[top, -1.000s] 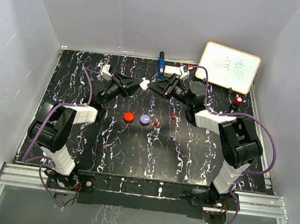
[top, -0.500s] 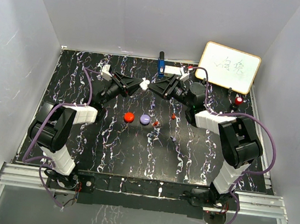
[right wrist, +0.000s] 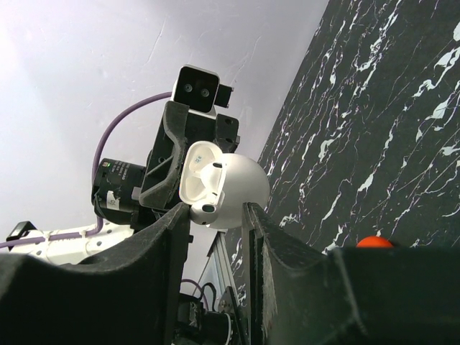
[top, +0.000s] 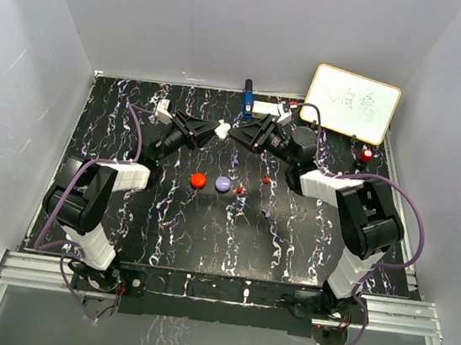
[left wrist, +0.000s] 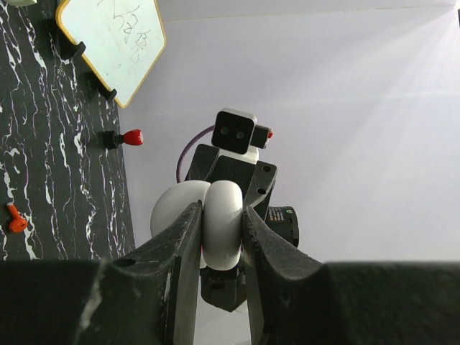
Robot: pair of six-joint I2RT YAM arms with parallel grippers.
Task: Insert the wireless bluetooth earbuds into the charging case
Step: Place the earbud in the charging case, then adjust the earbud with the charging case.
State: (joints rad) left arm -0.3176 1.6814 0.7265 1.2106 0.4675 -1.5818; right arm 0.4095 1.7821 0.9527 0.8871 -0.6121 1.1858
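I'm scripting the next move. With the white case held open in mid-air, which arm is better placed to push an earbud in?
Right. The left claw is clamped on the charging case, holding it up; the right claw points straight at its open cavity, close by.

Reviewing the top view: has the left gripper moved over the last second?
No. The left gripper, shut on the charging case, sits in the same spot, just as far from the red puck and the whiteboard.

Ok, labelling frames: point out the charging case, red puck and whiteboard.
charging case (left wrist: pixel 224 215), left wrist view, its white shell.
red puck (top: pixel 198 180), top view, its centre.
whiteboard (top: pixel 352 103), top view, its white face.
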